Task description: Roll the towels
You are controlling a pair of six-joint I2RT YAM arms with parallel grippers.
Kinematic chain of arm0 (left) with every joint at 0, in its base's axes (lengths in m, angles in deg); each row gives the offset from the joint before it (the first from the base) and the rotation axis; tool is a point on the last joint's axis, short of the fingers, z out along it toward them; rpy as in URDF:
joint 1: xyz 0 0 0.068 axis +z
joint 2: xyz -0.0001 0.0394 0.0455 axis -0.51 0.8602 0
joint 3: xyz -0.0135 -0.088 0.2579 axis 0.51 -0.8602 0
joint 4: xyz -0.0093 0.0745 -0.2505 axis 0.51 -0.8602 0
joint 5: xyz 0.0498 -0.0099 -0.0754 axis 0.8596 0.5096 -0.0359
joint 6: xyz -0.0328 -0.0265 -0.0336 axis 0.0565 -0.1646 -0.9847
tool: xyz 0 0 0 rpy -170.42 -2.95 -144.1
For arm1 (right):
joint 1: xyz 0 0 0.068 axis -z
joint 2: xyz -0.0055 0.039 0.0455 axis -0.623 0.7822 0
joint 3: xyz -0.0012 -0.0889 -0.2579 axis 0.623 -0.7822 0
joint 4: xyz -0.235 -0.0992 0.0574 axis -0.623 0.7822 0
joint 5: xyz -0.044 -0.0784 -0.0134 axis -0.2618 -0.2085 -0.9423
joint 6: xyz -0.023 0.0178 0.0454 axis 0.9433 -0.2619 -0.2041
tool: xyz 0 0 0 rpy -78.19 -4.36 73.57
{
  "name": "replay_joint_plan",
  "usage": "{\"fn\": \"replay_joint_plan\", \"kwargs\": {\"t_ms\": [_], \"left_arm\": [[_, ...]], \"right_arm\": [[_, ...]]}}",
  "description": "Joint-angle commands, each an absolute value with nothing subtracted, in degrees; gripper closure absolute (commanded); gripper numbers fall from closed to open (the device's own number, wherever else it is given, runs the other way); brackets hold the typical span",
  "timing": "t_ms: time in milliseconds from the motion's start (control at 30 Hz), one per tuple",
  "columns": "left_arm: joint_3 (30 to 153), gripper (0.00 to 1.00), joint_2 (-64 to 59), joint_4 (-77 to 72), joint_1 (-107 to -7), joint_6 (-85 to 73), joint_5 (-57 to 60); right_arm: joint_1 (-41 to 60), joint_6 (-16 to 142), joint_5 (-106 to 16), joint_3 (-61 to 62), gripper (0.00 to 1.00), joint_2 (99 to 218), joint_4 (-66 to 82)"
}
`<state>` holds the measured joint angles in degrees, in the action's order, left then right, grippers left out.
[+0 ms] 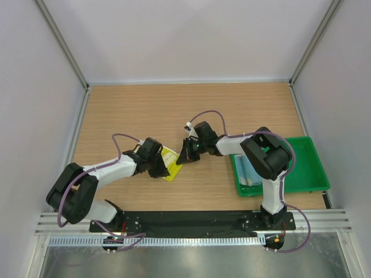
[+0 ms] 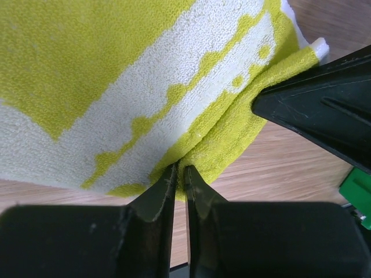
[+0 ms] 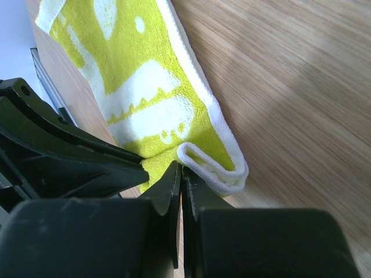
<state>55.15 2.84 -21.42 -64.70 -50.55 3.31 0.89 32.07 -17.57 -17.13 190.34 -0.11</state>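
The pale yellow towel (image 1: pixel 170 157) with lime-green patches lies partly folded on the wood between my two grippers. My left gripper (image 1: pixel 164 168) (image 2: pixel 181 169) has its jaws nearly together, pinching the towel's lime fold (image 2: pixel 220 133). My right gripper (image 1: pixel 185 157) (image 3: pixel 182 168) is shut, its tips nipping the cloth just beside the white curled-over hem (image 3: pixel 211 168). The two grippers' fingers almost meet at that end of the towel. The light blue towel (image 1: pixel 250 171) lies in the green tray.
The green plastic tray (image 1: pixel 298 168) (image 2: pixel 357 191) sits at the right, close to the right arm's base. Bare wooden table surrounds the towel, with white walls on three sides and the metal rail along the near edge.
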Motion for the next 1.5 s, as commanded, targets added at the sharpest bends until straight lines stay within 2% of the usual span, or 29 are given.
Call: {"fn": "replay_joint_plan", "kwargs": {"t_ms": [0,167,400,700,800,867,967,1133,1467], "left_arm": [[54.19,0.87,2.51,-31.33,-64.32,-46.12,9.28],[54.36,0.87,1.63,-34.14,-64.32,-45.41,9.46],[55.67,0.85,-2.94,-41.53,-64.41,-43.83,17.01],[60.86,0.83,-9.35,-46.54,-64.94,-42.08,16.57],[64.11,0.76,-11.9,-45.32,-66.69,-38.57,17.89],[66.66,0.67,-11.91,-44.18,-69.41,-36.37,18.77],[70.44,0.64,-8.84,-43.73,-73.71,-32.76,20.7],[74.48,0.64,-0.24,-40.84,-81.36,-28.98,22.2],[75.63,0.64,10.14,-36.87,-83.66,-27.74,24.21]], "right_arm": [[1.45,34.5,-21.31,-17.67,0.98,192.55,0.32],[1.53,34.06,-20.78,-17.58,0.99,193.17,-0.38],[1.45,34.23,-20.52,-15.3,0.99,193.87,1.2],[1.45,35.11,-20.43,-13.54,0.99,192.91,3.48],[1.36,35.72,-20.52,-13.28,0.99,192.56,4.45],[1.36,35.99,-20.61,-13.28,0.99,192.38,4.98],[1.18,36.08,-20.52,-13.19,0.99,192.38,5.24],[1.09,36.34,-20.61,-13.01,0.99,192.64,5.59],[1.09,37.22,-20.87,-12.75,0.99,192.47,6.65]]}}
